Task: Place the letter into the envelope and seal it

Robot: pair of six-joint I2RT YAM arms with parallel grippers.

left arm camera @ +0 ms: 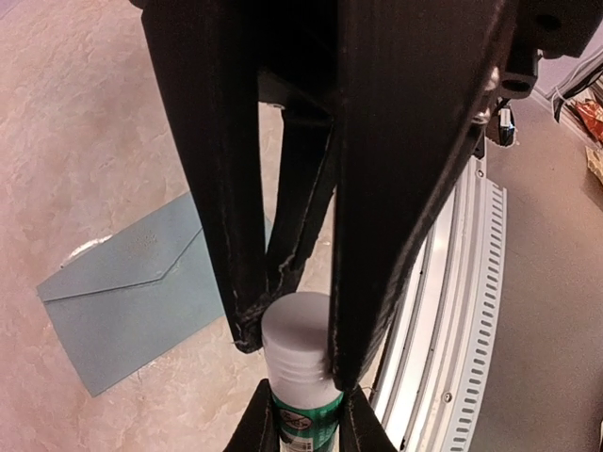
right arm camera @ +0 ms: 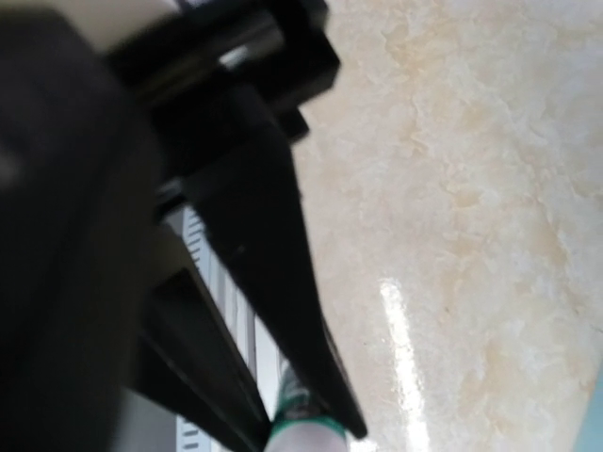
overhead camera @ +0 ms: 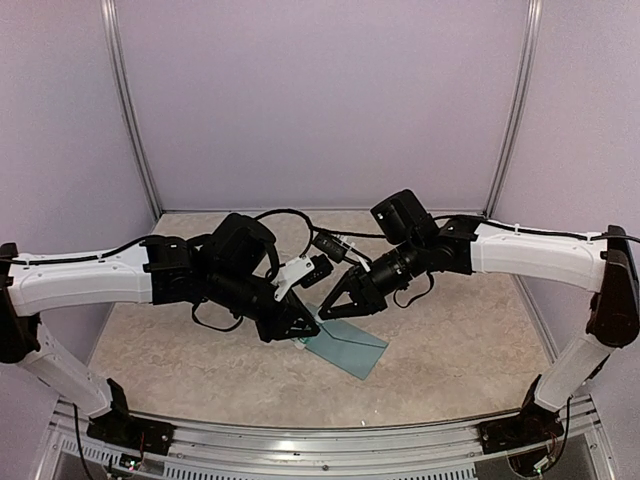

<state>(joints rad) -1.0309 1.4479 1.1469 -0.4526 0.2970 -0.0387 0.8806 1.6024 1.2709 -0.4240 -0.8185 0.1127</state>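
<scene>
The teal-blue envelope lies flat on the table under both grippers, and in the left wrist view its pointed flap is folded down. The letter is not in view. A glue stick hangs in the air between the two grippers. My left gripper is shut on its green body. My right gripper is shut on its white cap, and its two fingers reach in from the top of the left wrist view. In the top view the stick is partly hidden between the fingertips.
The beige marbled table top is walled by pale purple panels on three sides. A slotted aluminium rail runs along the near edge beside the arm bases. Black cables loop between the two wrists.
</scene>
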